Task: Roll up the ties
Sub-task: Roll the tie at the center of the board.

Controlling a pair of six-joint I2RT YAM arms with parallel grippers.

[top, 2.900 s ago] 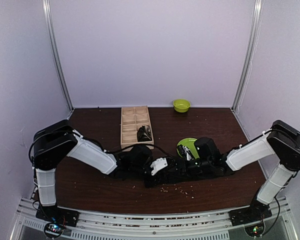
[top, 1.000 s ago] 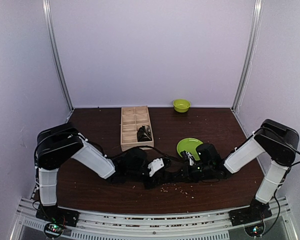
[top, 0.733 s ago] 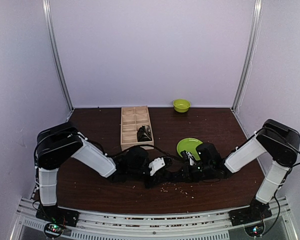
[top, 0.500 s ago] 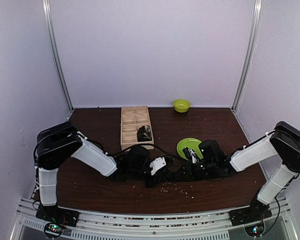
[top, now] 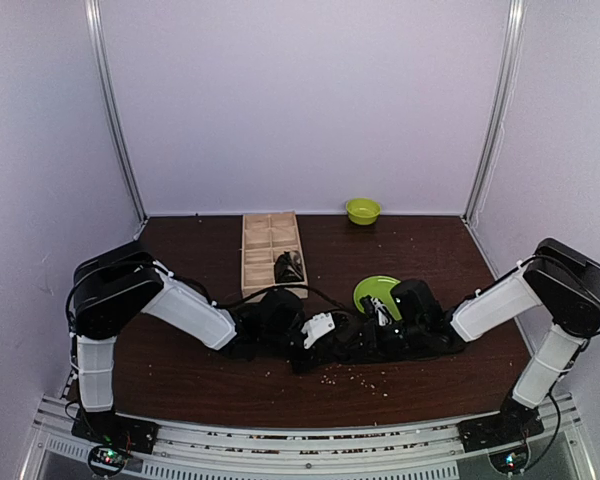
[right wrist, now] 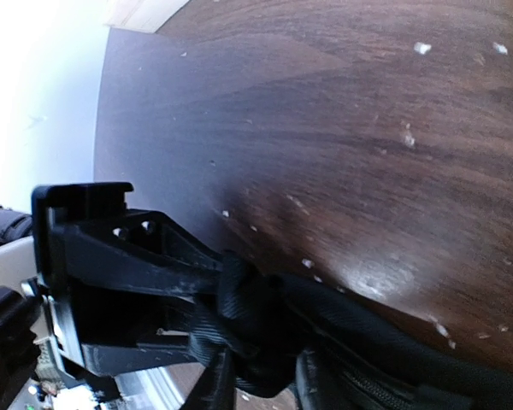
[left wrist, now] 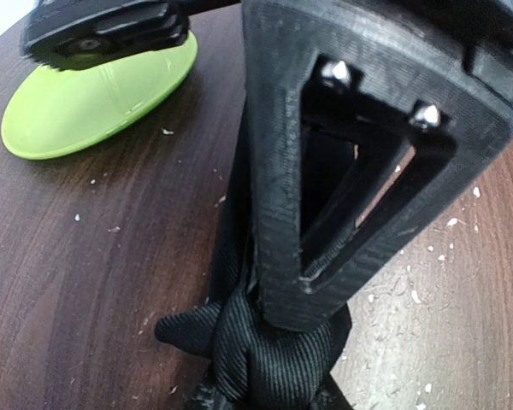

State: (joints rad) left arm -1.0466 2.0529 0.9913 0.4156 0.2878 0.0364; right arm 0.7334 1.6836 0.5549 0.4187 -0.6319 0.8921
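A black tie (top: 352, 347) lies on the brown table between my two grippers. In the left wrist view its end is bunched into a small roll (left wrist: 269, 354), and a strip runs away toward the green plate. My left gripper (top: 338, 340) is shut on this roll, with one finger (left wrist: 299, 213) pressing on top. My right gripper (top: 368, 338) faces it, and its fingertips (right wrist: 215, 386) straddle the same roll (right wrist: 252, 325) and close on it. The tie's strip (right wrist: 410, 337) runs back under the right gripper. A second tie (top: 288, 266), rolled, sits in the wooden tray.
A wooden compartment tray (top: 265, 238) stands behind the left gripper. A green plate (top: 373, 290) lies just behind the right gripper and shows in the left wrist view (left wrist: 85, 98). A green bowl (top: 362, 210) is at the back wall. Crumbs dot the table.
My right gripper drew right and back along the tie, then came back close to the left gripper. The left gripper has barely moved and keeps its hold.
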